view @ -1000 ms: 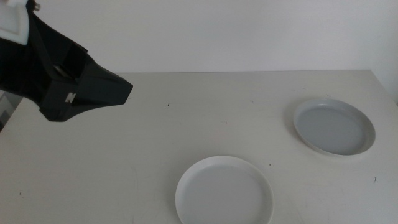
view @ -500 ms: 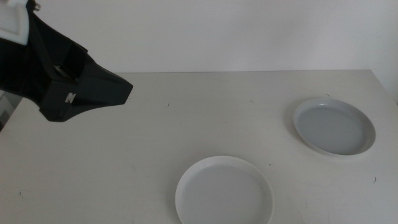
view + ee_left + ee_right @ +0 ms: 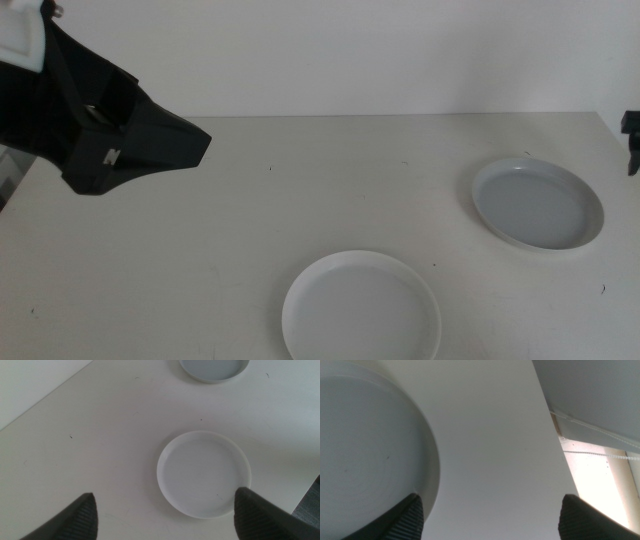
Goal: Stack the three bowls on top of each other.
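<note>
The white bowl (image 3: 360, 305) sits near the table's front edge at the centre and also shows in the left wrist view (image 3: 204, 473). The light grey-blue bowl (image 3: 538, 203) sits at the right and also shows in the left wrist view (image 3: 214, 367) and in the right wrist view (image 3: 370, 450). The pale mint green bowl is out of view. My left gripper (image 3: 195, 150) hovers high over the table's left side, open and empty (image 3: 165, 520). My right gripper (image 3: 632, 140) shows at the right edge, just beyond the grey-blue bowl, open and empty (image 3: 490, 520).
The white table (image 3: 300, 190) ends at a white wall at the back. Its right edge (image 3: 555, 455) lies close to the grey-blue bowl, with a drop beyond it.
My right gripper has come into the middle view at the right edge. The left arm and both bowls have not moved.
</note>
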